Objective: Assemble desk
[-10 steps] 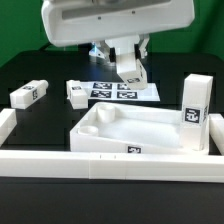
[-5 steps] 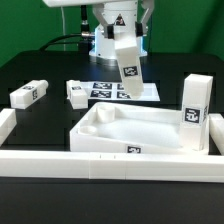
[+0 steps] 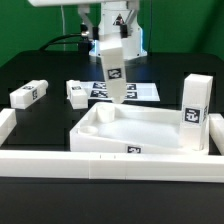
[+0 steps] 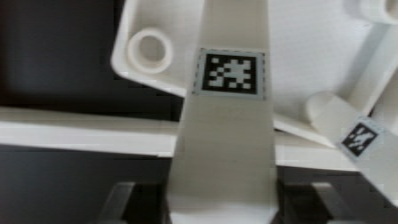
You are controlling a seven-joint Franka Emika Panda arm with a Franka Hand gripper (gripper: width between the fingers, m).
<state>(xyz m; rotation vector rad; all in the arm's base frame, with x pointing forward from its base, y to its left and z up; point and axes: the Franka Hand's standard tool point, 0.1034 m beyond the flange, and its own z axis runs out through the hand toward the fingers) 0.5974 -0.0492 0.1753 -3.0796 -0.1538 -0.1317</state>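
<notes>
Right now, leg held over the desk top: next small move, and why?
Probably straighten the leg and shift its lower end over the round corner socket before lowering. The end effector holds it tilted above the desk top, and the socket sits beside it, uncovered.

The black table [image 3: 45, 65] carries the desk top [image 3: 100, 140], two loose legs [image 3: 28, 94] [image 3: 76, 92], the marker board [image 3: 148, 92] and rails [image 3: 100, 165].

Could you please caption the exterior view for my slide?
Tool holds a leg above the desk top near a corner socket.
</notes>
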